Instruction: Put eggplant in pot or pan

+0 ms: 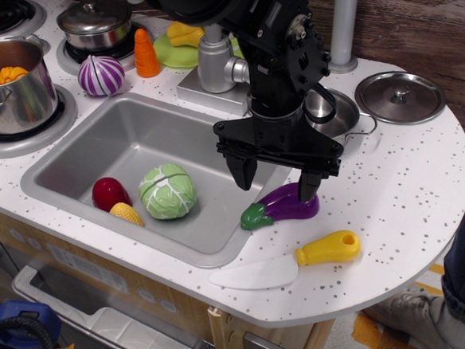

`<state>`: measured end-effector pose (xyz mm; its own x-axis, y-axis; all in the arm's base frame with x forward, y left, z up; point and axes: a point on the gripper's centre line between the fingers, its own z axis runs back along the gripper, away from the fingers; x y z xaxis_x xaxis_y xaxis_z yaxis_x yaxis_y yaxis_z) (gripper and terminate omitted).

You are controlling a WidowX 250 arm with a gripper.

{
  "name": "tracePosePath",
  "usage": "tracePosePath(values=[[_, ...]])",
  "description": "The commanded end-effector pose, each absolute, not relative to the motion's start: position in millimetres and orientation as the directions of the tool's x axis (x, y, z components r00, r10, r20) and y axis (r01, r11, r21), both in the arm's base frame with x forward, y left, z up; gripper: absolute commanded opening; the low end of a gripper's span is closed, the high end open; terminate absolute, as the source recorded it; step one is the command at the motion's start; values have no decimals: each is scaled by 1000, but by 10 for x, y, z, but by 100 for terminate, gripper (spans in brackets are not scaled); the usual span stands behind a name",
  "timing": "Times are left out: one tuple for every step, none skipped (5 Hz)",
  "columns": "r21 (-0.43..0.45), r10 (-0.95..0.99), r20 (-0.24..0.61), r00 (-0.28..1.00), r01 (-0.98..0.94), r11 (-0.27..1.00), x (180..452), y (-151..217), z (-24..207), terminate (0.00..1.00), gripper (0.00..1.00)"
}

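The purple eggplant (286, 205) with a green stem cap lies on the white speckled counter, just right of the sink's front right corner. My black gripper (276, 182) hangs open directly above it, one fingertip left of it over the sink edge, the other touching or nearly touching its right end. The shallow steel pan (333, 113) with a wire loop handle sits behind the gripper on the counter, mostly hidden by the arm.
A yellow-handled toy knife (290, 263) lies in front of the eggplant. The sink (126, 142) holds a cabbage (167, 191), a red item and corn. A steel lid (400, 96) lies right of the pan. A tall pot, lidded pot, striped onion (100, 75) and carrot stand behind.
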<state>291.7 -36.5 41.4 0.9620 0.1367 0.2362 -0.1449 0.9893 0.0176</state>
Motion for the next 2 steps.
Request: tracePosePath(values=[[18,137,236,962,-145,989,2917,-365,414,0,100],[48,41,226,973,-53,997,2905,-346,407,0,100]])
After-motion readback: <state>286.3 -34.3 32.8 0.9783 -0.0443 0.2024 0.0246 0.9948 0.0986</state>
